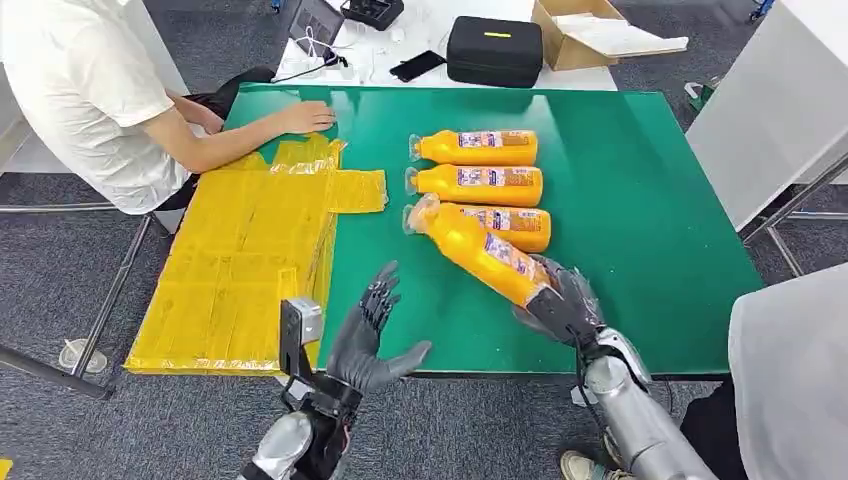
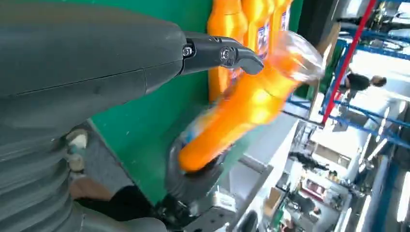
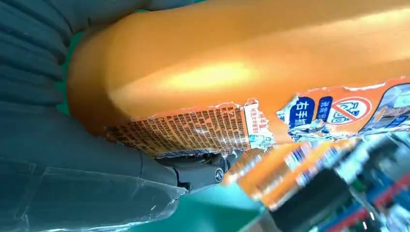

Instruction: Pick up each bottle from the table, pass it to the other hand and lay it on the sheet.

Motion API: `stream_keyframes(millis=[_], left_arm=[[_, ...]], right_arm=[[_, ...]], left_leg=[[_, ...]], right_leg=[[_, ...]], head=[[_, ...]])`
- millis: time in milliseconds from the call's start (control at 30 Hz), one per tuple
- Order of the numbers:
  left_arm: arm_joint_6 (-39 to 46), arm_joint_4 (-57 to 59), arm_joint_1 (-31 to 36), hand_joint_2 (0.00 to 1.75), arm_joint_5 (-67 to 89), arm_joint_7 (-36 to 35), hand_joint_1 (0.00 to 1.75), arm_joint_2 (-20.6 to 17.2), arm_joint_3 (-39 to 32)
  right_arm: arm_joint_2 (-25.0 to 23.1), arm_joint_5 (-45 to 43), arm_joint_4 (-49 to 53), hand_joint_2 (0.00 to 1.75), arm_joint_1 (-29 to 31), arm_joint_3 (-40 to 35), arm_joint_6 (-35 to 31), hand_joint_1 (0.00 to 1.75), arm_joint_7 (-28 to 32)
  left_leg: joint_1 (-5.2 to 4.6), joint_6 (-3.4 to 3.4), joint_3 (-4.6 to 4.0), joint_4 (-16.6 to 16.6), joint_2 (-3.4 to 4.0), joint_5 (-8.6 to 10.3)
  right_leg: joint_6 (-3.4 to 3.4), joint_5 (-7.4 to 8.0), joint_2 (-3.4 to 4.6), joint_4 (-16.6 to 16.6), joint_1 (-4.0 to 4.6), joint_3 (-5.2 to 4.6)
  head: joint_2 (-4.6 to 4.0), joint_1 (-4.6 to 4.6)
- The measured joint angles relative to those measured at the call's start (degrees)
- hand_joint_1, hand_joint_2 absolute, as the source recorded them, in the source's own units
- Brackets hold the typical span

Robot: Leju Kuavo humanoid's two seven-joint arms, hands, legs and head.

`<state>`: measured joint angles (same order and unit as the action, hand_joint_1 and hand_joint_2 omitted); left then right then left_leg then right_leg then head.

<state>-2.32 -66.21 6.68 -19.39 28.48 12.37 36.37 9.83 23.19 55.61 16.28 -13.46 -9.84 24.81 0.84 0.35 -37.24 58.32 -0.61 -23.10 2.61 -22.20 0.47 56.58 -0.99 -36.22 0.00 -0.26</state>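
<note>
Orange plastic juice bottle (image 1: 478, 249) held by its base in right hand (image 1: 563, 305), lifted aslant beside three orange bottles (image 1: 480, 183) lying on green table (image 1: 640, 210). Left hand (image 1: 372, 335) empty, fingers spread. Handover pending: you bring bottle across, then yellow sheet (image 1: 240, 260).

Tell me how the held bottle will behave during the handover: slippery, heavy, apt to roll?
The bottle looks full of orange liquid, so probably heavy. Right hand grips only its base, so it may droop. Smooth, round body with torn label: likely slippery, and could roll once laid down.
</note>
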Motion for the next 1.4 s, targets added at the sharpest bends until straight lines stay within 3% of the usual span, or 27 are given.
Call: stream_keyframes(millis=[233, 367, 667, 967, 1067, 1133, 1267, 1300, 1333, 1400], left_arm=[[2.5, -5.6, -4.7, 1.75, -0.8, 2.0, 0.00, -1.9, -1.9], [-2.0, -7.6, -5.7, 1.75, -8.6, 0.0, 0.00, -1.9, -3.6], [-4.6, -8.1, -4.0, 1.75, -14.6, -2.1, 0.00, -1.2, -5.3], [-5.4, -7.6, -1.3, 1.75, -15.9, -2.6, 0.00, -0.4, -5.2], [-5.2, -7.6, -0.8, 1.75, -15.6, -2.4, 0.00, -0.3, -5.0], [-5.2, -7.6, -0.5, 1.75, -15.5, -2.2, 0.00, -0.3, -4.7], [-5.5, -7.6, 0.5, 1.75, -15.7, -1.4, 0.00, -0.1, -4.2], [-5.5, -7.5, 0.8, 1.75, -15.7, -1.2, 0.56, -0.1, -4.2], [-5.4, -7.3, 1.0, 1.75, -15.4, -0.7, 1.75, 0.0, -4.1], [-5.2, -7.1, 1.5, 1.75, -15.1, -0.2, 1.75, 0.1, -3.9]], right_arm=[[-2.8, -2.5, 9.2, 1.75, -6.0, 5.1, -1.6, 1.75, 2.4], [-4.9, -2.9, 12.2, 1.75, -6.8, 5.3, -0.2, 1.75, 3.1], [-8.2, 0.3, 12.4, 1.75, -6.4, -2.2, 4.8, 1.75, 4.4], [-10.6, 3.3, 10.9, 1.75, -4.4, -10.9, 2.8, 1.75, 6.3], [-10.8, 3.0, 11.2, 1.75, -4.3, -12.9, 2.7, 1.64, 6.6], [-10.8, 2.3, 11.6, 1.75, -4.1, -13.7, 2.9, 1.75, 6.6], [-10.9, -0.8, 12.2, 1.75, -3.4, -15.0, 5.6, 1.75, 6.0], [-10.9, -1.6, 12.1, 1.75, -3.1, -15.1, 6.1, 1.75, 5.7], [-11.0, -2.5, 12.1, 1.75, -2.8, -15.1, 6.8, 1.73, 5.6], [-11.1, -3.5, 11.8, 1.75, -2.3, -15.2, 7.6, 1.71, 5.6]], left_leg=[[0.00, 0.02, -0.09, 0.0, 0.01, -0.04], [0.00, 0.02, -0.06, 0.0, 0.03, -0.02], [0.01, 0.01, -0.06, 0.0, 0.03, 0.01], [0.00, 0.01, -0.05, 0.0, 0.02, 0.01], [0.00, 0.01, -0.06, 0.0, 0.02, 0.01], [0.00, 0.01, -0.06, 0.0, 0.01, 0.01], [0.00, 0.01, -0.06, 0.0, 0.02, 0.01], [0.00, 0.01, -0.06, 0.0, 0.01, 0.01], [0.00, 0.01, -0.06, 0.0, 0.02, 0.02], [0.00, 0.01, -0.05, 0.0, 0.03, 0.02]], right_leg=[[0.01, -0.02, 0.01, 0.0, 0.00, -0.08], [0.00, -0.01, 0.02, 0.0, 0.00, -0.07], [0.00, 0.00, 0.02, 0.0, 0.00, -0.07], [0.00, 0.00, 0.01, 0.0, 0.00, -0.08], [0.00, 0.00, 0.01, 0.0, 0.00, -0.08], [0.00, 0.00, 0.01, 0.0, 0.00, -0.08], [0.00, 0.00, 0.01, 0.0, 0.00, -0.08], [0.00, 0.00, 0.01, 0.0, 0.00, -0.08], [0.00, 0.00, 0.01, 0.0, 0.00, -0.08], [0.00, 0.01, 0.02, 0.0, 0.00, -0.08]], head=[[0.00, 0.00], [0.00, 0.00], [0.00, 0.00], [0.00, 0.02], [0.00, 0.02], [0.00, 0.02], [0.00, 0.02], [0.00, 0.02], [0.00, 0.02], [0.02, 0.02]])
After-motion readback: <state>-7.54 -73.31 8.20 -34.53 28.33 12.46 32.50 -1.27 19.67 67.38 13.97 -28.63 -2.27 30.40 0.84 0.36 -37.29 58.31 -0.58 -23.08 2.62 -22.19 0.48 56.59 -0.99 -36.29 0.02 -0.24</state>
